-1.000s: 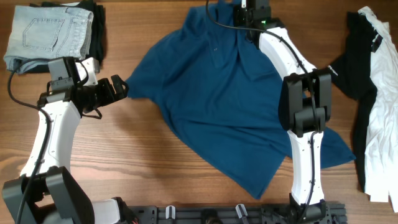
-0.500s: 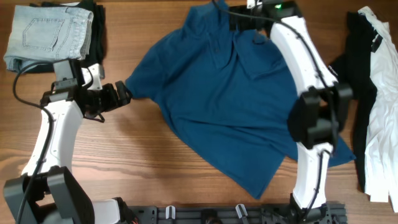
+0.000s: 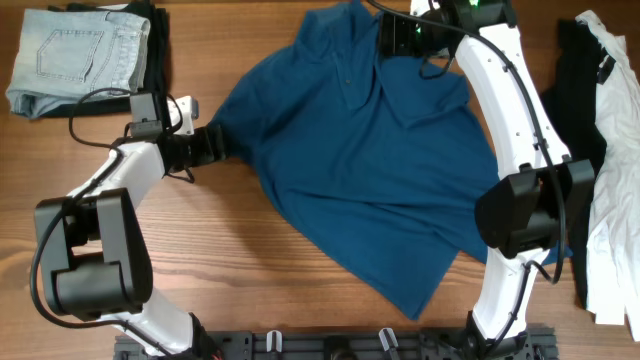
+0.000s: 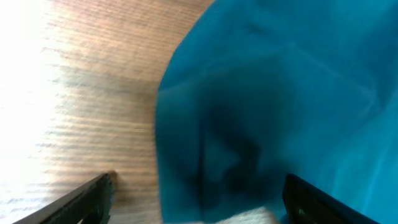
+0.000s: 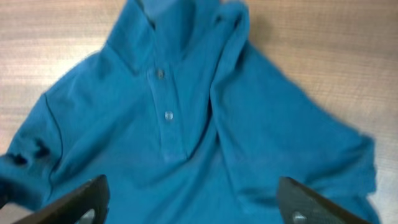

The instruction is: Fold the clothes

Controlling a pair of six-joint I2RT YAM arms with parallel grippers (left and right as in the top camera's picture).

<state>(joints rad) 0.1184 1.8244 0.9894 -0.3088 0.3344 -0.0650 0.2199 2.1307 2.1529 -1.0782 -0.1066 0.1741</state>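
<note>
Overhead: blue shirt (image 3: 370,180) lies spread over the middle of the table (image 3: 250,285), with its collar (image 3: 345,20) at the far edge and its hem skewed toward the near-right corner.

Left gripper (image 3: 205,145) meets the tip of the sleeve (image 3: 235,125) that points to the left edge. A second ago it stood just short of that cuff. The left arm's elbow has since swung away from the near-left corner.

Right gripper (image 3: 392,35) hangs over the shoulder cloth just beside the collar, at the far edge. A second ago that arm lay across the shirt's right half. Now it arcs out along the right side and that half lies uncovered. The shirt's outline is about as before.

Folded jeans (image 3: 75,55) sit in the far-left corner, with a dark folded cloth (image 3: 155,40) just beside them. Black garment (image 3: 575,90) and white garment (image 3: 615,190) lie along the right edge. A pale tag (image 3: 605,68) on the black one is too small to read.

Left wrist: fingers (image 4: 87,199) stand wide apart at the lower corners. Blurred blue sleeve cloth fills the gap between them, with bare wood to the left. Cannot tell whether either pad presses the cloth.

Right wrist: jaws are wide with nothing between them, high over the shirt. The collar, the placket and two buttons (image 5: 166,115) are plain to see.
</note>
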